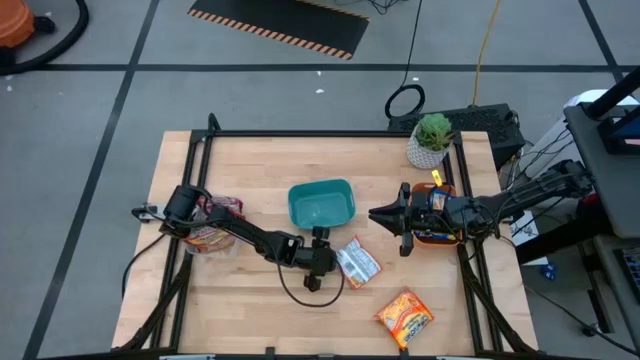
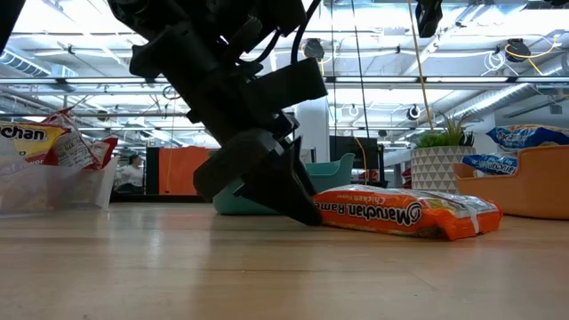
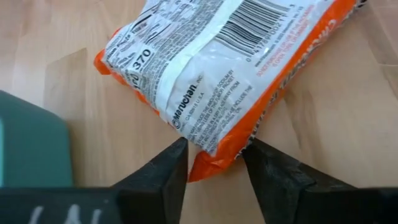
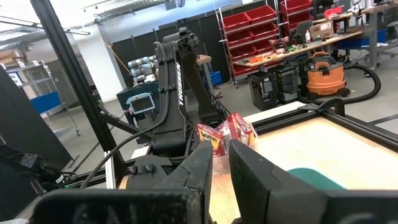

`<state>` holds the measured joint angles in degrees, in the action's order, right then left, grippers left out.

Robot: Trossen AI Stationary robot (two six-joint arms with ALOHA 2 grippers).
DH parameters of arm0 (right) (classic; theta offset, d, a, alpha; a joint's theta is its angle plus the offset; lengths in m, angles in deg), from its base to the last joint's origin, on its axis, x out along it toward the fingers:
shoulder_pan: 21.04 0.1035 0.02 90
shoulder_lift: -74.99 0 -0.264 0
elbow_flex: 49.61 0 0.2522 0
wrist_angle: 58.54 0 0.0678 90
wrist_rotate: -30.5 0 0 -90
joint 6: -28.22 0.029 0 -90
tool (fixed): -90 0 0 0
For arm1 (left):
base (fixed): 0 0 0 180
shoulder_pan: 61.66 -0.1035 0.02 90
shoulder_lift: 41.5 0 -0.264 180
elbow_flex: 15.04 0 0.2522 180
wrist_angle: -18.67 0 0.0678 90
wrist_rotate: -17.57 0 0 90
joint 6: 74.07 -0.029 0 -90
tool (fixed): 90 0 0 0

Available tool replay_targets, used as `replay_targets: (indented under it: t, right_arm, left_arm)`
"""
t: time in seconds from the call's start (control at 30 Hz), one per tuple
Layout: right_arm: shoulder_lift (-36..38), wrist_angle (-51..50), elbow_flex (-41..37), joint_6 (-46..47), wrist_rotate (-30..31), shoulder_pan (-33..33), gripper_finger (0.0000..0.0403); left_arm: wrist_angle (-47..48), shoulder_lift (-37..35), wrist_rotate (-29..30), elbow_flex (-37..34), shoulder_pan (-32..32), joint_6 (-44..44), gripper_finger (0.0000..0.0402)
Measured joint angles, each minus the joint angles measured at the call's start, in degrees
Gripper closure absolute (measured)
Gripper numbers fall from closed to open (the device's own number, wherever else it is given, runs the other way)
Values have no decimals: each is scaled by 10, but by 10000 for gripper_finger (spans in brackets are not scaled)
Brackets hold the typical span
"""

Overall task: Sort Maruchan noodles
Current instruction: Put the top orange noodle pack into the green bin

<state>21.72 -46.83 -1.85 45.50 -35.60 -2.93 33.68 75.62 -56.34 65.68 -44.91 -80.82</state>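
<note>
An orange Maruchan noodle packet [image 3: 217, 68] lies flat on the wooden table, white printed back up, to the near right of the teal bin [image 1: 322, 203]. My left gripper [image 3: 214, 155] slants down at the packet's near corner, open, one finger on each side of it. A second orange packet [image 1: 405, 318] lies nearer the front edge. My right gripper [image 1: 378, 213] hangs shut above the table, just left of the orange tray [image 1: 440, 238], holding nothing. Red packets fill a clear container [image 1: 215, 228] at the left. My left gripper has its two fingers on either side of the packet's near corner [image 3: 214, 152], coming slanting down from the table's left. The fingertips [image 3: 177, 155] stand right against the wrapper's edges; whether they touch it, I cannot tell. The packet lies flat on the table.
The orange tray at the right holds blue packets [image 2: 524, 138]. A potted plant [image 1: 432, 140] stands at the far right corner. A black frame [image 1: 330, 133] borders the table. Bare wood lies along the front, left of the second orange packet.
</note>
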Motion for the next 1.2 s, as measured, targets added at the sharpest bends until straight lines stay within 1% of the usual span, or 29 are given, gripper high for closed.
replay_targets:
  t: [0.23,0.4,0.57,0.7,0.83,0.97,1.13,1.2]
  right_arm:
    - [0,0,0,0,0,0,355]
    - [0,0,0,-1,0,0,355]
    - [0,-8,0,-5,0,0,355]
    - [0,-15,0,-5,0,0,355]
    - [0,-21,0,-5,0,0,355]
    - [0,-22,0,-5,0,0,355]
    - [0,-22,0,-5,-1,0,355]
    - [0,-21,0,-5,-1,0,355]
  left_arm:
    - [0,0,-15,0,0,3,292]
    - [-7,0,-12,-1,3,-3,336]
    - [-13,0,-6,-1,10,-20,390]
    - [-9,-12,9,-1,11,-28,392]
    - [7,-40,44,-1,14,-43,392]
    - [42,-83,70,-1,14,-51,392]
    - [93,-148,128,-1,13,-68,392]
    - [97,-174,155,-1,10,-82,393]
